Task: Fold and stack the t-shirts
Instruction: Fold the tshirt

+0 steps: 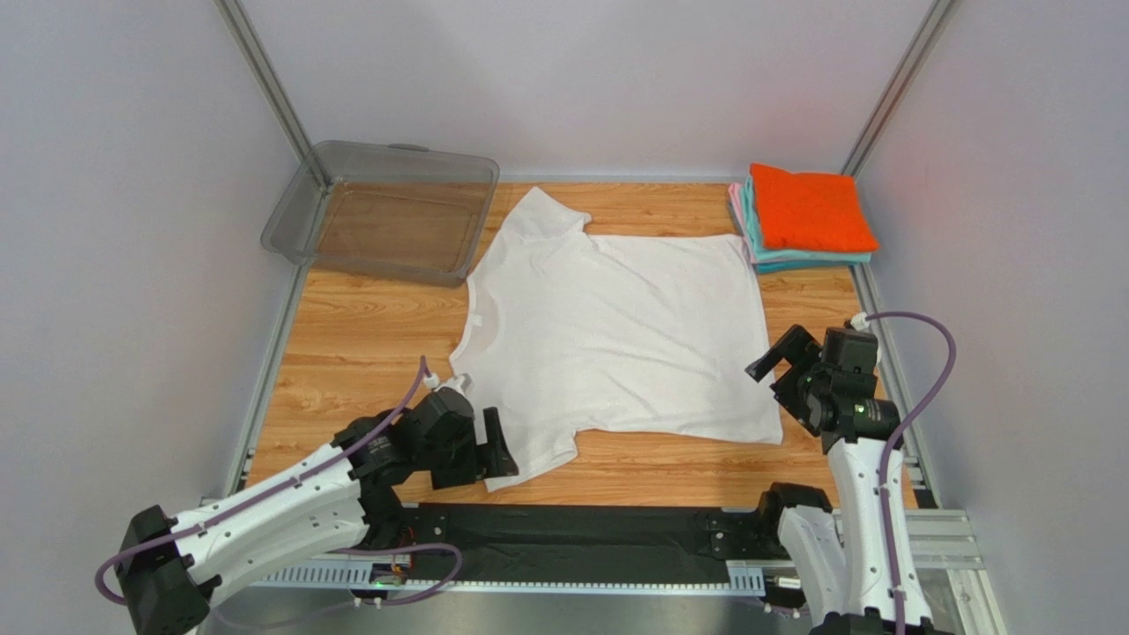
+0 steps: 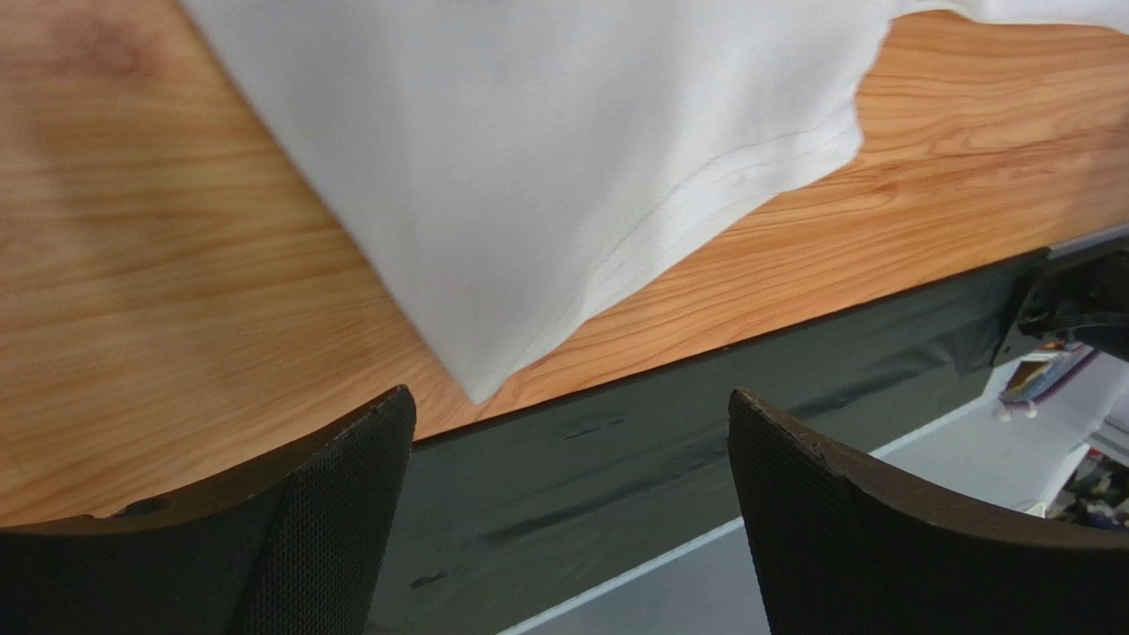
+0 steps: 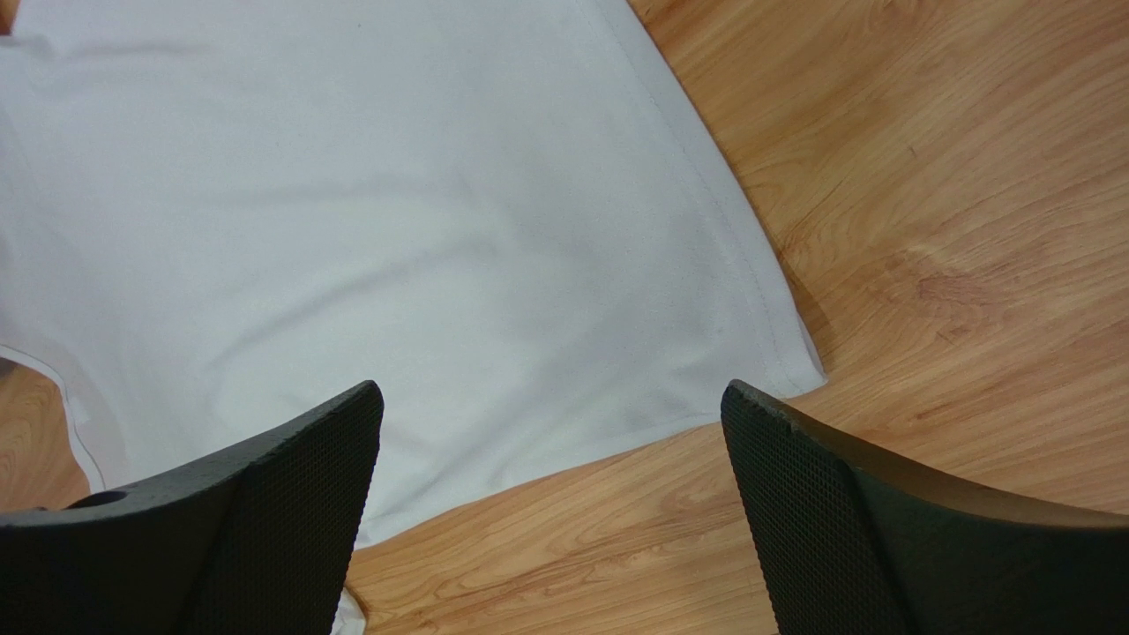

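Lying flat on the light wooden counter (image 1: 358, 357), the plain white short-sleeved cotton t-shirt (image 1: 616, 338) looks soft, light and floppy. Both the left fingers (image 2: 331, 503) and the right fingers (image 3: 848, 503) are spread wide, holding nothing. I think grabbing its near sleeve tip and near hem corner works best, since thin cloth slides and droops.

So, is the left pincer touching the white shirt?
Apart. The left wrist view shows the open left pincer short of the white shirt, table visible between.
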Available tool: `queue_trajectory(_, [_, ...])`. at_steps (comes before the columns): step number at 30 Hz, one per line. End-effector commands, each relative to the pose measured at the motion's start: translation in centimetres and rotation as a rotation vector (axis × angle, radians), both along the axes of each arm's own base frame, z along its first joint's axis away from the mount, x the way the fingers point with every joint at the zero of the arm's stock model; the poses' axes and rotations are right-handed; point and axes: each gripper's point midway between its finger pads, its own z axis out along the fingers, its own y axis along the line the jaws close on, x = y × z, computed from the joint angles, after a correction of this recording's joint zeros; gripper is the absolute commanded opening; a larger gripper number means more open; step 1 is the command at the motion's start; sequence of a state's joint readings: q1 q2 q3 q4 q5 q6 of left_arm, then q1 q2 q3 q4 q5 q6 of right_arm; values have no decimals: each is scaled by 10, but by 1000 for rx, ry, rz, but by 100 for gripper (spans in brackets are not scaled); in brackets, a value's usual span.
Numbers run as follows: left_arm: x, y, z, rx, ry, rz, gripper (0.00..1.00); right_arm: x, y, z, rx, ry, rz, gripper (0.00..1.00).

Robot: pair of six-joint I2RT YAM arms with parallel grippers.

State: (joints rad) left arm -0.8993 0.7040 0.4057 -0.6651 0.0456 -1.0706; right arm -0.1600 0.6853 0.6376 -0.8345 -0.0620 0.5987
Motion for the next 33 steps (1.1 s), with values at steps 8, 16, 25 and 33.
queue_trajectory(8, [-13, 17, -27, 137, 151, 99, 77, 8, 5, -15, 19, 29, 41, 100])
queue_trajectory(16, [-17, 3, -39, 68, 166, 66, 50, -10, -4, -34, 68, 44, -160, 100])
queue_trajectory(25, [-9, 0, -41, 60, 134, 73, 15, -22, 8, -52, 143, 109, -177, 97])
queue_trajectory(33, [1, -3, -33, 41, 70, 74, 0, -43, 27, -70, 243, 211, -174, 94])
